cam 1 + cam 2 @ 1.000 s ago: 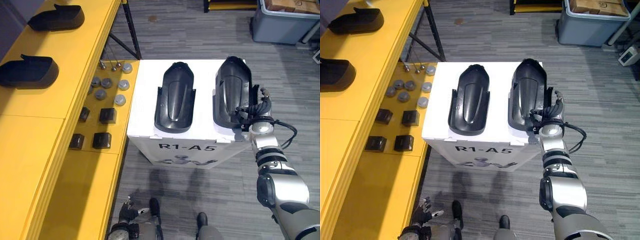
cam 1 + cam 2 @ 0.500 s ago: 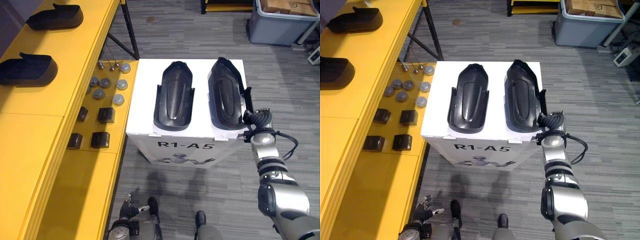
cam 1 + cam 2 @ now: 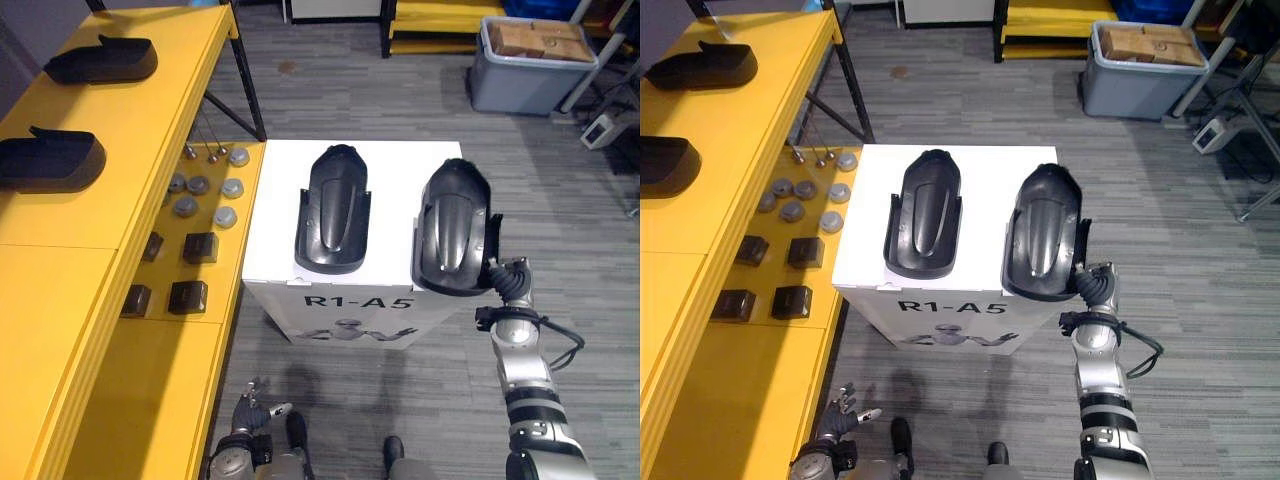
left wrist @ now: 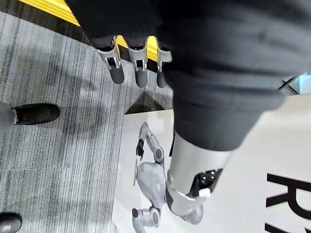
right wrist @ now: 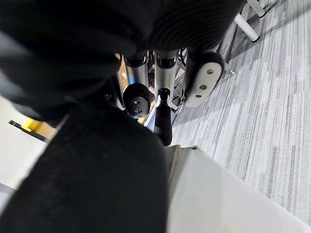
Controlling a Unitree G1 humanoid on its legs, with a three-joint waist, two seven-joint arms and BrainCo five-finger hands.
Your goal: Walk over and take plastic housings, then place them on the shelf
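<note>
Black, glossy plastic forms the right housing (image 3: 455,238), a long shell with a rounded far end and a central ridge. Half a second ago it lay on the box (image 3: 275,190); now it rides raised and tilted, overhanging the box's near edge, its rim grasped by the right hand (image 3: 507,283). We judge the pick-up unfinished, with the carry to the shelf (image 3: 150,120), left of the box, remaining. The left housing (image 3: 333,208) lies on the box. The left hand (image 3: 845,412) hangs relaxed below the box.
</note>
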